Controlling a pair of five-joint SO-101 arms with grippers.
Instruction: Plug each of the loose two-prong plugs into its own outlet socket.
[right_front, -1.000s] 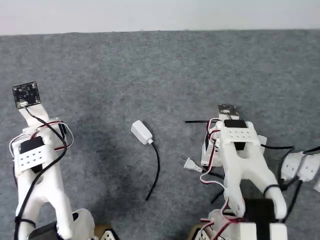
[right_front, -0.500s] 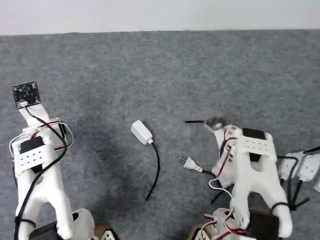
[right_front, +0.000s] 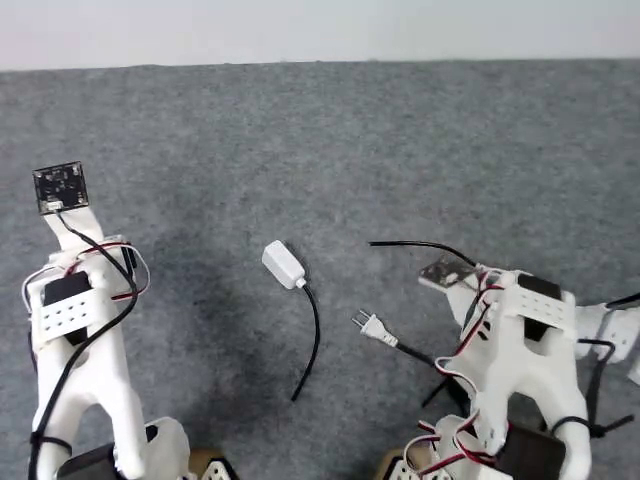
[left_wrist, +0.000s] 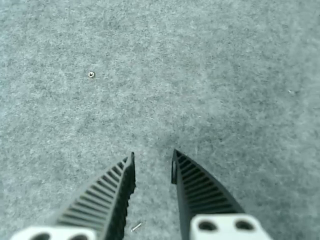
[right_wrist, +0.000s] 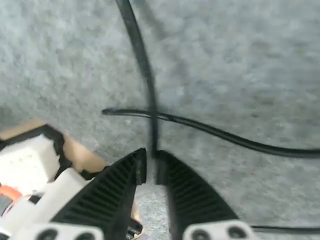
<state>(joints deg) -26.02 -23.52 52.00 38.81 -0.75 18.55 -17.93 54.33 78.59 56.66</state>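
Right gripper (right_wrist: 150, 162) clamped on thin black cable (right_wrist: 142, 70); arm swung right, small white two-prong plug (right_front: 367, 325) nudged slightly. Plug body ungrasped, so regrasp likely. Left gripper (left_wrist: 152, 165) jaws slightly apart.

We lose the cable (right_front: 415, 352) from the plug (right_front: 367, 324) under the right arm (right_front: 520, 340), and the white sockets (right_front: 622, 330) beside it are cut by the picture's edge. The speck (left_wrist: 91, 74) on the worktop (left_wrist: 225, 60) is too small for us to name.
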